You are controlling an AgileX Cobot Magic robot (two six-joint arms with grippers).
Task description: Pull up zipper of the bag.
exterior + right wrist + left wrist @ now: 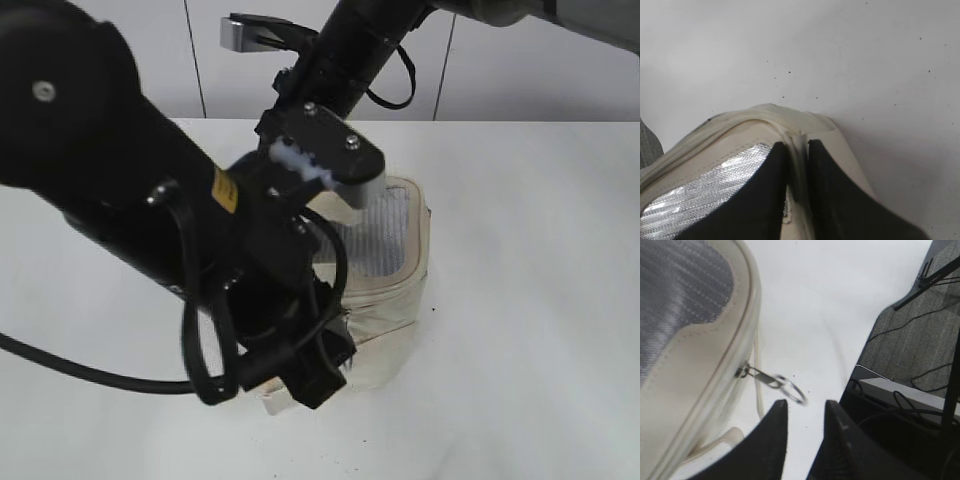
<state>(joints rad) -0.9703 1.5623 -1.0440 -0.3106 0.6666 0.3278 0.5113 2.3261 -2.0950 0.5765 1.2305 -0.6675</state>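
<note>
The boxy cream leatherette bag (395,290) sits on the white table (540,300), its ribbed grey mesh panel (675,290) framed by stitched trim. In the left wrist view the zipper (722,367) runs along the rim to a small silver slider (742,371) whose wire ring pull (790,389) sticks out just above the left gripper (805,412), whose smooth black fingers stand slightly apart and hold nothing. The right gripper (797,150) pinches the bag's folded rim between nearly closed black fingers.
</note>
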